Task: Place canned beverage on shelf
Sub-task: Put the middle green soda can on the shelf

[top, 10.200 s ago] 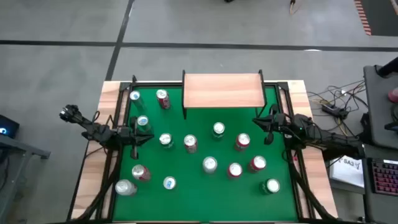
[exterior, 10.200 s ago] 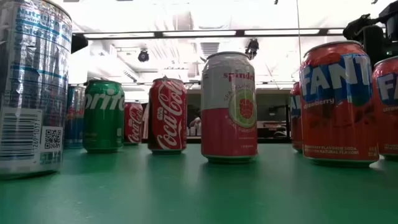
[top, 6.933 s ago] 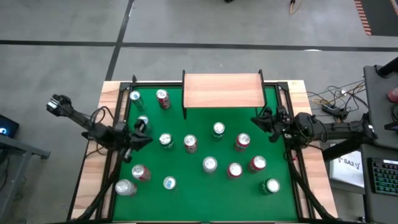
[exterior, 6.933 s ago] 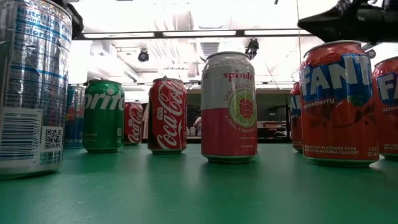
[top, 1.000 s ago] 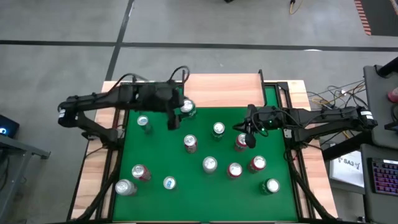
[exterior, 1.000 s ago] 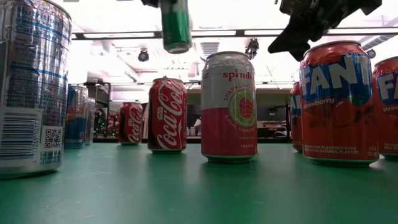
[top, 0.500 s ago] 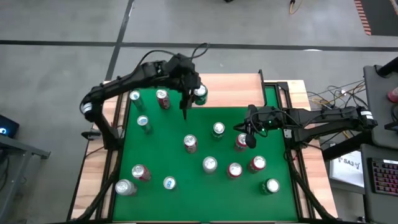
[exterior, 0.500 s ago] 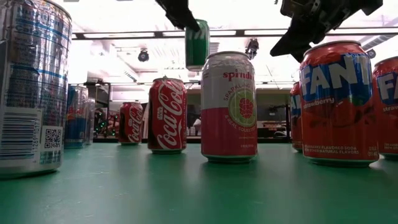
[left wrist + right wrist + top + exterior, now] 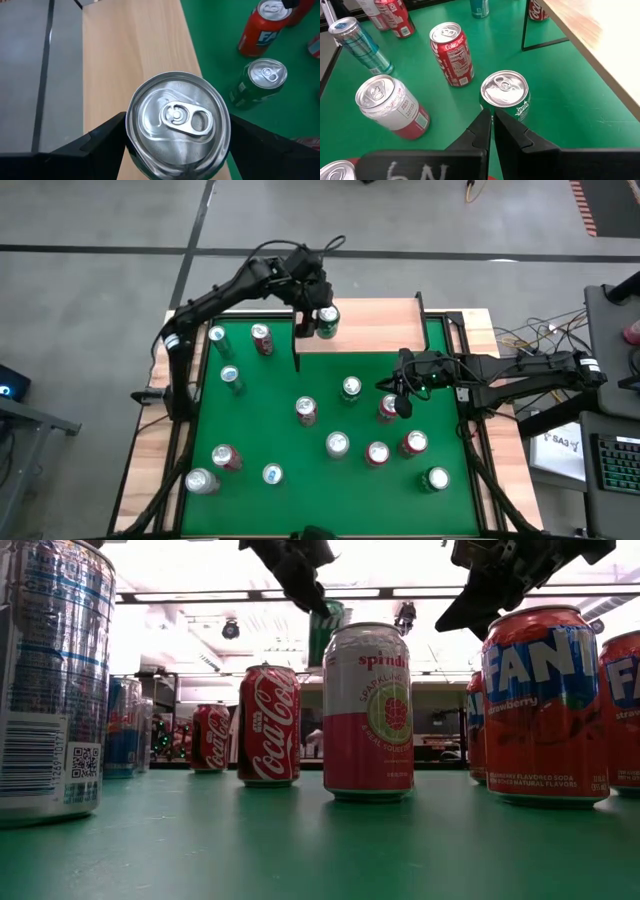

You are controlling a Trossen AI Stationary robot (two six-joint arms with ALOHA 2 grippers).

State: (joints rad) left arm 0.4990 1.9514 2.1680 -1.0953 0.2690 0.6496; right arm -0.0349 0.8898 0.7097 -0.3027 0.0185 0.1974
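Overhead, low and wrist views. The green felt table [image 9: 300, 500] filled the centre of the high frame, its wooden border showing at left and right. The shelf [image 9: 380, 325], a light wooden board on thin black legs, lay along the table's upper edge, just right of centre. The left arm reached from the left edge up and across to the shelf's left end; the left gripper [image 9: 318, 320] pinched a green can [image 9: 325, 320] between its two fingers, one on either side, as the left wrist view showed [image 9: 177, 122]. That can hung over the wooden board near its left end; whether it touched the board could not be told. In the low view it showed at upper centre [image 9: 325, 625], above and behind a pink-and-white can [image 9: 368, 710]. The right arm entered from the right edge, and the right gripper [image 9: 398, 402], fingers pressed together and holding nothing, hovered at centre right just beside a red can [image 9: 388, 408]. Its wrist view showed a second green can [image 9: 505, 95] directly beyond the fingertips. Other cans stood scattered over the felt.
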